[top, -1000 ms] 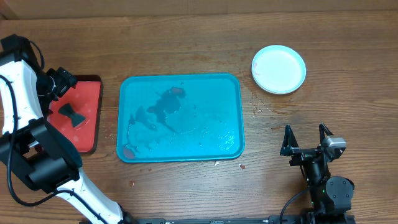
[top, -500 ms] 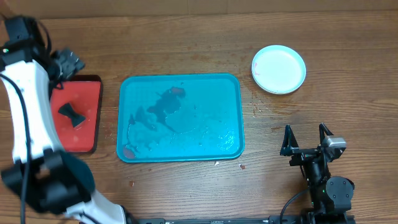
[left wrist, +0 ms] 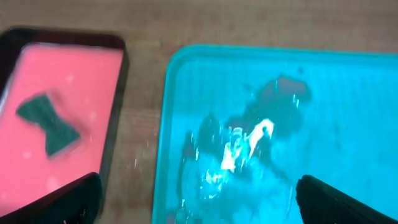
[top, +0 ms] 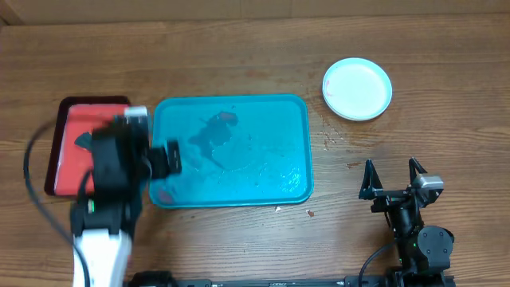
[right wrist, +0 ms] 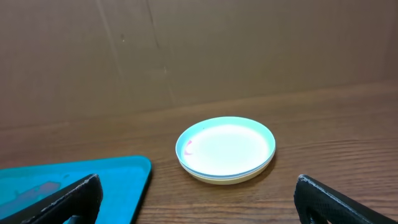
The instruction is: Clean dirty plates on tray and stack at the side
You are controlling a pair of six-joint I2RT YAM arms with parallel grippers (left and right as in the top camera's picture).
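Observation:
The plates (top: 357, 88) stand in one stack on the wood at the back right, off the tray. The top one is light teal with a white centre and a small red smear at its left rim; a yellowish one shows at the bottom in the right wrist view (right wrist: 226, 148). The teal-blue tray (top: 231, 100) lies in the middle, wet, with dark smears and no plates on it; it also shows in the left wrist view (left wrist: 348, 124). My left gripper (top: 163, 159) hovers over the tray's left edge, open and empty (left wrist: 199, 205). My right gripper (top: 393, 179) is open and empty (right wrist: 199, 199), front right, facing the stack.
A red tray with a dark rim (top: 68, 163) lies left of the teal tray, with a dark bow-shaped sponge (left wrist: 48, 122) on it. Small red specks dot the wood near the teal tray's front right corner (top: 309, 213).
My left arm has swung from over the back part of the red tray to the teal tray's left edge. The sponge stays on the red tray. The right arm has not moved.

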